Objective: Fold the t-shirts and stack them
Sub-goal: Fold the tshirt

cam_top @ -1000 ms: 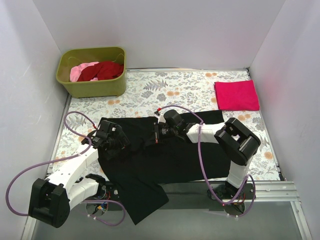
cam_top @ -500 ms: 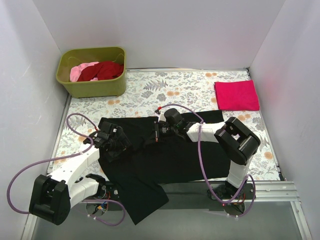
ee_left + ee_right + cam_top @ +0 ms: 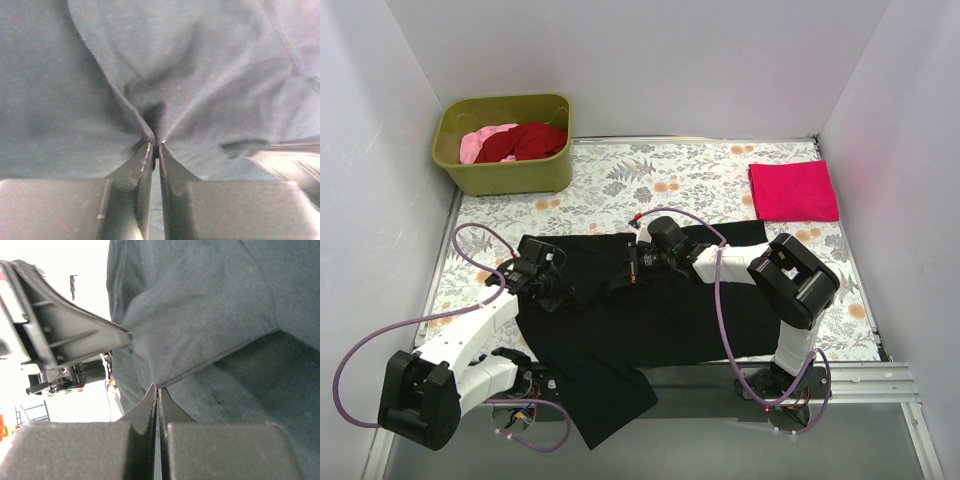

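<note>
The black t-shirt (image 3: pixel 660 320) lies spread across the near half of the floral cloth, one part hanging over the front edge. My left gripper (image 3: pixel 560 293) is at its left side. In the left wrist view that gripper (image 3: pixel 156 146) is shut on a pinched ridge of the black t-shirt (image 3: pixel 210 75). My right gripper (image 3: pixel 632 267) is near the shirt's upper middle; in the right wrist view this gripper (image 3: pixel 157 390) is shut on a hemmed fold of the black t-shirt (image 3: pixel 210 300). A folded magenta t-shirt (image 3: pixel 793 190) lies at the back right.
An olive-green tub (image 3: pixel 510 178) stands at the back left, holding a dark red t-shirt (image 3: pixel 528 140) and a pale pink t-shirt (image 3: pixel 480 145). White walls close the table on three sides. Purple cables loop from both arms.
The left gripper has shut on the black fabric and shifted slightly. The right gripper holds its place, still shut.
</note>
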Controlling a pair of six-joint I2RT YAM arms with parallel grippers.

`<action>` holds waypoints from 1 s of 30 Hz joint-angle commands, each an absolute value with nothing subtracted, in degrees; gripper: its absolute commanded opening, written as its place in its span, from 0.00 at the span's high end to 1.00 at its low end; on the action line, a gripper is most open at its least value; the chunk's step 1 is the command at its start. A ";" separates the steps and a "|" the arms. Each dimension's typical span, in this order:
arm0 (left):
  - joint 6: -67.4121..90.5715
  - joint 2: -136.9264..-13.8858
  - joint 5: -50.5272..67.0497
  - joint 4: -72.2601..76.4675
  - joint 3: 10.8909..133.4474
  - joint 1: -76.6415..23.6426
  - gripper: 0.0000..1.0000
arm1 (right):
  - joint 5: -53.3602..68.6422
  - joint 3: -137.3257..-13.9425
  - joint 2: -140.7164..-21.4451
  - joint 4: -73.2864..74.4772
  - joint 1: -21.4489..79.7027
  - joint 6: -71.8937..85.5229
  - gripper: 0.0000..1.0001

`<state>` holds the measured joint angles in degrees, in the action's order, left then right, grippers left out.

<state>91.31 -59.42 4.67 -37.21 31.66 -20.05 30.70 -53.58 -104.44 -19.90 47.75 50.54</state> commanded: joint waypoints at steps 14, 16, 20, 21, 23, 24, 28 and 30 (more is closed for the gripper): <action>91.23 -57.75 4.39 -49.83 38.76 -20.30 0.88 | 37.36 -49.31 -99.93 -12.40 46.23 44.13 0.99; 91.23 -57.57 4.22 -50.45 38.67 -20.30 0.79 | 36.65 -49.31 -99.67 -9.95 46.06 42.37 0.99; 92.19 -56.61 3.60 -50.36 37.71 -20.30 0.43 | 36.47 -50.35 -101.51 -9.49 46.14 41.22 0.98; 92.63 -56.51 3.86 -50.27 37.44 -20.22 0.39 | 36.56 -50.88 -102.64 -9.49 46.23 41.13 0.97; 92.81 -56.08 5.09 -49.66 36.74 -20.22 0.34 | 37.00 -52.29 -103.62 -9.49 46.14 40.70 0.97; 92.90 -55.99 5.18 -49.40 35.78 -20.30 0.32 | 37.18 -52.64 -104.58 -9.49 46.14 40.61 0.97; 92.81 -55.90 4.14 -48.26 33.75 -20.30 0.31 | 37.27 -54.14 -105.38 -9.49 46.14 39.91 0.97; 92.64 -55.90 2.55 -47.46 33.14 -20.22 0.31 | 36.91 -54.32 -105.56 -9.49 46.06 39.64 0.97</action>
